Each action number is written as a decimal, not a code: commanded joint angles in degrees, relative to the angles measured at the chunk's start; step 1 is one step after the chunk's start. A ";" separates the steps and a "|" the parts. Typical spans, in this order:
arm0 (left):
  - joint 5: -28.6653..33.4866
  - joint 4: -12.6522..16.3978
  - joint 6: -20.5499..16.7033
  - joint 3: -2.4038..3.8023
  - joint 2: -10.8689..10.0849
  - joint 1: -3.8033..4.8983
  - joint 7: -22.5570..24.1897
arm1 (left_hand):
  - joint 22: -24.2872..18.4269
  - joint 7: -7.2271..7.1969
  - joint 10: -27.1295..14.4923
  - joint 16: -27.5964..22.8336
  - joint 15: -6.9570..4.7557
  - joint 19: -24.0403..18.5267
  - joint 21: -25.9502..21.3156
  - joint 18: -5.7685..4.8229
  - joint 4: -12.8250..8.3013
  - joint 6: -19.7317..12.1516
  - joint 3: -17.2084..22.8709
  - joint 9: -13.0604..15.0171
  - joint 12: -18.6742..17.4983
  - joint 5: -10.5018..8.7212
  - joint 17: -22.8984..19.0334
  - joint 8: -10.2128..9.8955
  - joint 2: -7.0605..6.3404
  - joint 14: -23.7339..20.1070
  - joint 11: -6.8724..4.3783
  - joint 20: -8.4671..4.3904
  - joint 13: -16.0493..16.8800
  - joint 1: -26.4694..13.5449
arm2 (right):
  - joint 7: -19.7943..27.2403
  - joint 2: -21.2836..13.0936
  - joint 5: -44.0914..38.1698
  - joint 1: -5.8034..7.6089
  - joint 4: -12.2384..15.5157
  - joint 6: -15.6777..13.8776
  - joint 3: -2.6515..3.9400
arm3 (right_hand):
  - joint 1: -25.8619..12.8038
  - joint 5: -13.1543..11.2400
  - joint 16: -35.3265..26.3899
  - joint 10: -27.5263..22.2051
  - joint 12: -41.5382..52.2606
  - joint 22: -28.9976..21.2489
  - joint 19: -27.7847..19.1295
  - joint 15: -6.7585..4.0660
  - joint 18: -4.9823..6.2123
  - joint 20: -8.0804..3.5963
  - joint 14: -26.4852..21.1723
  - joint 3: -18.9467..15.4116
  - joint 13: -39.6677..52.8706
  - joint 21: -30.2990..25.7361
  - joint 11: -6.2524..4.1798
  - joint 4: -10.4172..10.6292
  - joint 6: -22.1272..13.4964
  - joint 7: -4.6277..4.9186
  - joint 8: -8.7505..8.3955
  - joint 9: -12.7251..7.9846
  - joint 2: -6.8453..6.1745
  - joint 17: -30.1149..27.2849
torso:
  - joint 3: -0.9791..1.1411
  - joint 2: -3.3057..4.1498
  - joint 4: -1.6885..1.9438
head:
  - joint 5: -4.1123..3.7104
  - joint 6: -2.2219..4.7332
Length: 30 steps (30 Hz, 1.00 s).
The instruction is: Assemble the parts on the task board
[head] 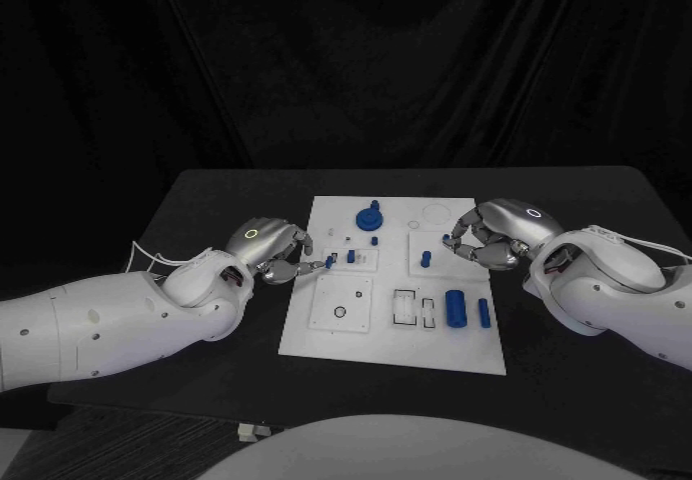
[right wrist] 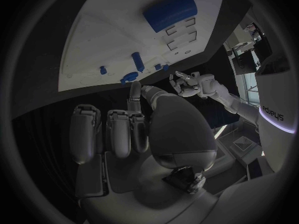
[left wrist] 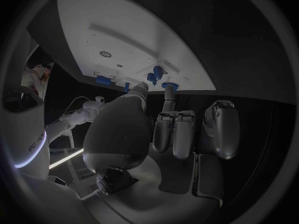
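The white task board [head: 325, 335] lies in the middle of the black table. A blue geared knob [head: 369, 216] stands at its far part, and a blue cylinder [head: 456, 308] and a thin blue bar [head: 485, 314] lie at its near right. My left hand [head: 271, 245] is at the board's left edge and hovers near a small blue peg [head: 330, 262] [left wrist: 153, 76], beside another peg [head: 351, 256]. My right hand [head: 488, 236] hovers over the board's right side with fingers curled, its tips [right wrist: 134, 87] close beside a standing blue peg [head: 427, 260] [right wrist: 129, 76].
A further small peg [head: 375, 241] stands near the board's centre. Rectangular slots [head: 405, 306] and a round hole [head: 339, 312] open in the board's near half. Bare black table [head: 231, 200] surrounds the board on every side.
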 commanded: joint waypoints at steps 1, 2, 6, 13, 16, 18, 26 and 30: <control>-1.33 -0.47 1.95 0.04 0.57 -0.14 -1.47 | 11.75 -0.12 5.71 0.80 -0.15 0.17 0.62 2.21 0.23 0.59 -2.27 1.05 0.33 -0.15 15.35 0.86 0.33 6.65 -0.32 -0.16 15.02 -1.81 | 0.02 0.06 -0.06 -0.20 0.04 -0.52 0.05 | 1.03 2.00 -0.40 5.68 -0.69 13.34 2.07 0.09 -0.42 0.50 4.64 0.58 14.45 -0.53 0.49 -0.14 -0.97 -0.21 -1.22 0.38 -1.01 7.06 | -0.02 -0.05 0.05 | -0.08 -0.01; -1.33 -0.62 2.05 0.04 0.74 -0.16 -1.52 | 11.75 -0.12 5.71 0.80 -0.15 0.17 0.62 2.21 0.23 0.59 -2.27 1.05 0.33 -0.15 15.35 0.86 0.33 6.65 -0.32 -0.16 15.02 -1.81 | 0.01 0.08 -0.06 -0.21 0.02 -0.50 0.05 | 1.03 2.00 -0.40 5.68 -0.69 13.34 2.07 0.09 -0.42 0.50 4.64 0.58 14.45 -0.53 0.49 -0.14 -0.97 -0.21 -1.22 0.38 -1.01 7.06 | -0.04 -0.03 0.05 | -0.09 -0.01; -1.35 -1.41 2.63 0.04 1.66 -0.23 -1.74 | 11.75 -0.18 5.72 0.80 -0.20 0.18 0.60 2.21 0.19 0.56 -2.17 1.23 0.35 0.10 15.35 1.03 0.50 6.65 -0.36 -0.20 15.03 -1.97 | -0.01 0.17 -0.06 -0.33 -0.15 -0.37 0.05 | 1.03 2.00 -0.40 5.68 -0.69 13.34 2.07 0.09 -0.42 0.50 4.64 0.58 14.45 -0.53 0.49 -0.14 -0.97 -0.21 -1.22 0.38 -1.01 7.06 | -0.05 -0.01 0.00 | 0.02 -0.01; -1.36 -2.33 3.67 0.04 2.69 -0.48 -2.03 | 11.75 -0.41 5.69 0.80 -0.33 0.19 0.56 2.21 0.12 0.97 -1.99 1.88 0.30 0.33 15.35 1.79 0.84 6.65 -0.54 -0.33 14.99 -2.28 | -0.11 0.24 -0.06 -0.47 -0.28 -0.05 0.05 | 1.07 2.06 -0.42 5.68 -0.69 13.33 2.04 0.11 -0.41 0.51 4.63 0.62 14.45 -0.58 0.51 -0.16 -0.96 -0.20 -1.24 0.37 -0.98 7.02 | -0.02 0.03 -0.06 | 0.02 -0.01; -1.36 -2.51 4.00 0.04 2.92 -0.59 -2.13 | 11.77 -0.63 5.69 0.80 -0.46 0.23 0.58 2.20 0.09 1.40 -1.93 2.36 0.30 0.40 15.35 2.38 0.96 6.65 -0.71 -0.43 14.99 -2.47 | -0.16 0.28 -0.06 -0.51 -0.37 0.06 0.05 | 1.07 2.06 -0.42 5.68 -0.69 13.33 2.04 0.11 -0.41 0.51 4.63 0.62 14.45 -0.58 0.51 -0.16 -0.96 -0.20 -1.24 0.37 -0.98 7.02 | -0.03 0.07 -0.07 | 0.05 -0.01; -1.36 -2.57 4.14 0.04 3.03 -0.65 -2.16 | 11.77 -0.75 5.69 0.80 -0.54 0.24 0.56 2.20 0.06 1.59 -1.86 2.62 0.29 0.44 15.35 2.68 1.04 6.65 -0.81 -0.50 14.99 -2.50 | -0.19 0.31 -0.06 -0.53 -0.42 0.12 0.05 | 1.07 2.06 -0.42 5.68 -0.69 13.33 2.04 0.11 -0.41 0.51 4.63 0.62 14.45 -0.58 0.51 -0.16 -0.96 -0.20 -1.24 0.37 -0.98 7.02 | -0.02 0.05 -0.04 | 0.03 -0.01; -1.36 -3.20 4.72 0.04 3.87 -0.86 -2.14 | 11.78 -0.88 5.67 0.80 -0.62 0.26 0.57 2.20 0.03 1.78 -1.78 2.87 0.27 0.59 15.35 2.96 1.13 6.65 -0.91 -0.57 14.96 -2.49 | -0.29 0.46 -0.06 -0.62 -0.61 0.38 0.05 | 1.11 2.11 -0.46 5.68 -0.69 13.30 2.00 0.12 -0.39 0.52 4.61 0.65 14.45 -0.66 0.52 -0.19 -0.95 -0.19 -1.26 0.36 -0.95 6.93 | -0.05 0.07 -0.02 | 0.16 -0.01; -1.36 -3.63 4.65 0.04 4.33 -0.97 -1.95 | 11.77 -1.01 5.66 0.80 -0.72 0.24 0.50 2.21 -0.09 1.83 -1.62 3.12 0.25 0.92 15.35 3.20 1.23 6.65 -1.03 -0.66 14.95 -2.28 | -0.32 0.49 -0.06 -0.64 -0.65 0.44 0.05 | 1.11 2.11 -0.46 5.68 -0.69 13.30 2.00 0.12 -0.39 0.52 4.61 0.65 14.45 -0.66 0.52 -0.19 -0.95 -0.19 -1.26 0.36 -0.95 6.93 | -0.04 0.05 -0.02 | 0.08 -0.01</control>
